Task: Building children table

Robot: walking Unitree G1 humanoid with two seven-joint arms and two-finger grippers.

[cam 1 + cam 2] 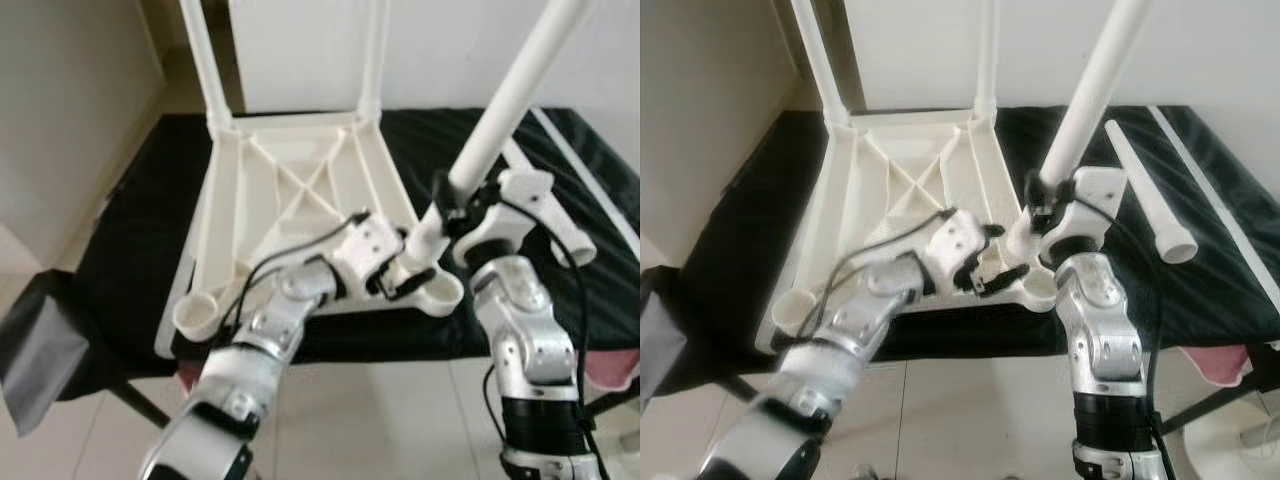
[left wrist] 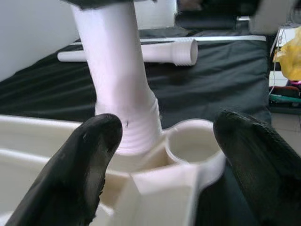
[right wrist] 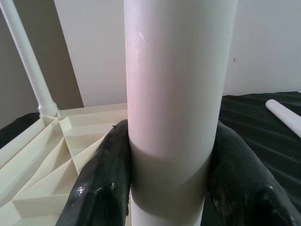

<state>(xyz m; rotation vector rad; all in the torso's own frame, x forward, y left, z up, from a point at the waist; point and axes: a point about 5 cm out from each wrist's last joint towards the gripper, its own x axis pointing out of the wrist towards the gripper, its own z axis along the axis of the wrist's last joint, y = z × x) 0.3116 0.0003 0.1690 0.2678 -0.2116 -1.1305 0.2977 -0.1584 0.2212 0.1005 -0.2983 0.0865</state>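
table leg (image 1: 500,110) in right gripper (image 1: 450,205)

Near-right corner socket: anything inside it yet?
Socket looks hollow. The leg held by the right gripper has its threaded end just beside it, on the tabletop frame. The socket's bottom is hidden.

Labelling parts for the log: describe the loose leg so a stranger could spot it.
Start at the upturned white tabletop on the black cloth. To the robot's right of it, past the right gripper clamped on a slanting leg, the loose leg lies flat on the cloth. Unlike the other legs, it is lying down and unattached.
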